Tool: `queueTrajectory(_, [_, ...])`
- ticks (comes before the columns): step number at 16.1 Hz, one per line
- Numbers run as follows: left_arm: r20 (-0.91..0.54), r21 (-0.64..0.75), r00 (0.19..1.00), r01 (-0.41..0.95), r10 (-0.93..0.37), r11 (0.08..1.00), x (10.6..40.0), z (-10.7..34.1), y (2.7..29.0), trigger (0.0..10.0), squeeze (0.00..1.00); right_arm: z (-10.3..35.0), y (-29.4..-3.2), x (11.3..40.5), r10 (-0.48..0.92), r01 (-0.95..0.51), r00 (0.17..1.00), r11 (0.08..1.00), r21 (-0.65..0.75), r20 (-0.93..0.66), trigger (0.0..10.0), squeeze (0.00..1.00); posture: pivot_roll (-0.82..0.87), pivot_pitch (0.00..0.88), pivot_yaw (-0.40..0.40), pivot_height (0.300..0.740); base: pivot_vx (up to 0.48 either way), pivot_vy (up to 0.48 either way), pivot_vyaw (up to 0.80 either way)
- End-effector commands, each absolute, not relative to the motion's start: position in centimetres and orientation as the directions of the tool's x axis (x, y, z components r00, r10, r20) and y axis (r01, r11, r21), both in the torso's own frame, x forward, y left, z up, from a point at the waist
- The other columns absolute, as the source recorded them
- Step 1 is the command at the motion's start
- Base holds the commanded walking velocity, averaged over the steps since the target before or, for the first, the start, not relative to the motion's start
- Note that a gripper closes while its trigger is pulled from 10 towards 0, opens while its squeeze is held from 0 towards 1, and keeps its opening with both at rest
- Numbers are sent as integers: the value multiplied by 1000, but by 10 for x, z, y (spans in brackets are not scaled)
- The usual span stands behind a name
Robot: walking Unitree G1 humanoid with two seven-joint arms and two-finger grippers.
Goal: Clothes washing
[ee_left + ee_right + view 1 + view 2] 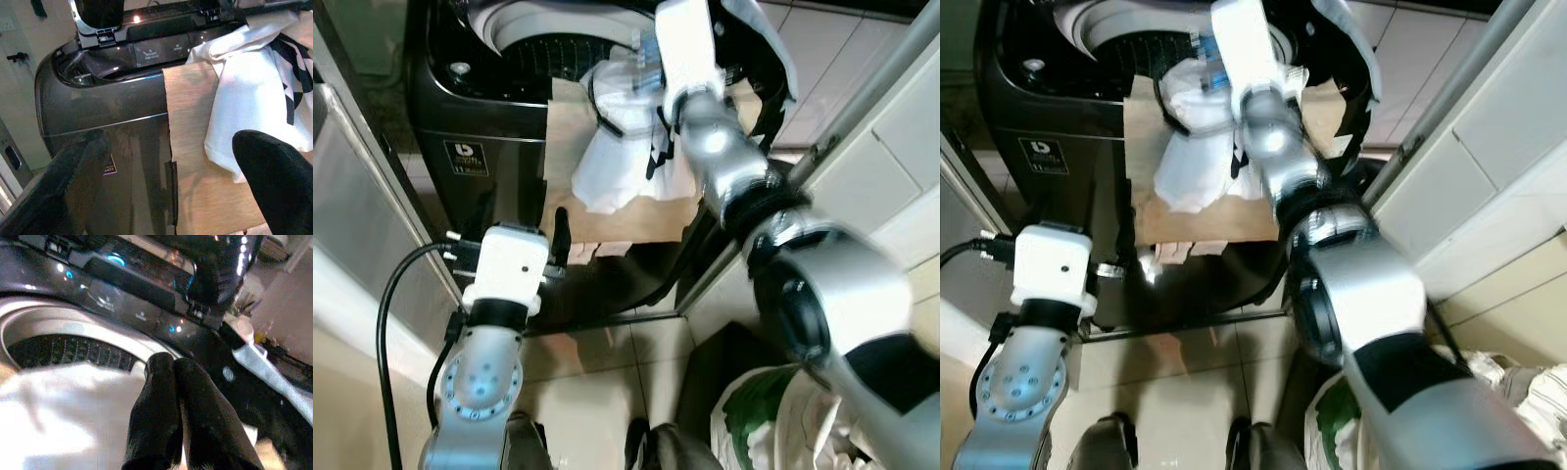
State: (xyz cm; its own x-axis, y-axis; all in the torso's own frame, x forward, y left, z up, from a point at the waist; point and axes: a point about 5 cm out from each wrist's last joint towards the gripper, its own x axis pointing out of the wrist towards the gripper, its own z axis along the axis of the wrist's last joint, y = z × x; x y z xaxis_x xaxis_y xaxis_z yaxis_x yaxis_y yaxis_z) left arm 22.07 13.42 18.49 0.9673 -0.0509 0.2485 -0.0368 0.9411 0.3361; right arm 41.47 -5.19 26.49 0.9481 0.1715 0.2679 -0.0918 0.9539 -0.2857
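Down low and closest, the left gripper (171,176) waits in front of the dark washing machine (489,127), its two black fingers wide apart and holding nothing. A brown cardboard sheet (607,211) hangs down the machine's front. Higher up, a white cloth with black marks (617,157) lies over the rim of the drum (58,350) and spills down the cardboard. At the rim, the right gripper (171,382) has its fingers squeezed together, touching the white cloth.

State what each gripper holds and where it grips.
Right gripper holds nothing, only touching the white garment at its upper bunched part over the washer rim; left gripper holds nothing.
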Motion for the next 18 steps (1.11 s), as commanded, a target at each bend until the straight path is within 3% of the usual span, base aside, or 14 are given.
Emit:
queueTrajectory(1, [244,328,968,-18,-67,944,221,182,131,10000,0,278,-56,412,141,-45,910,969,-245,390,10000,843,210,122,-162,740,0,0,0])
queueTrajectory(3, [244,329,967,-13,-72,944,223,182,132,10000,0,272,-47,397,192,-65,824,967,-248,533,10000,796,199,111,-153,740,0,0,0])
queueTrajectory(4, [244,332,966,-5,-80,943,224,181,132,10000,0,254,-44,390,241,-122,812,961,-248,532,10000,0,195,107,-151,740,0,0,0])
queueTrajectory(5, [247,334,965,-4,-84,943,226,182,133,10000,0,211,-47,378,266,-196,852,961,-197,450,10000,0,189,100,-146,740,0,0,0])
queueTrajectory(6, [248,334,965,-4,-83,943,227,182,134,10000,0,200,-49,374,268,-203,860,960,-191,435,10000,0,177,98,-139,740,0,0,0])
queueTrajectory(10, [248,331,961,37,-125,943,234,181,130,10000,0,125,-81,358,175,-144,963,977,-158,207,10000,0,129,86,-97,740,0,0,0])
queueTrajectory(13, [244,336,955,82,-171,938,234,181,125,10000,0,105,-81,360,175,-162,984,961,-223,41,10000,0,135,92,-64,740,0,0,0])
queueTrajectory(18, [228,347,960,74,-161,935,225,182,130,10000,0,115,-65,375,168,-191,978,958,-213,-122,10000,0,203,141,-74,740,0,0,0])
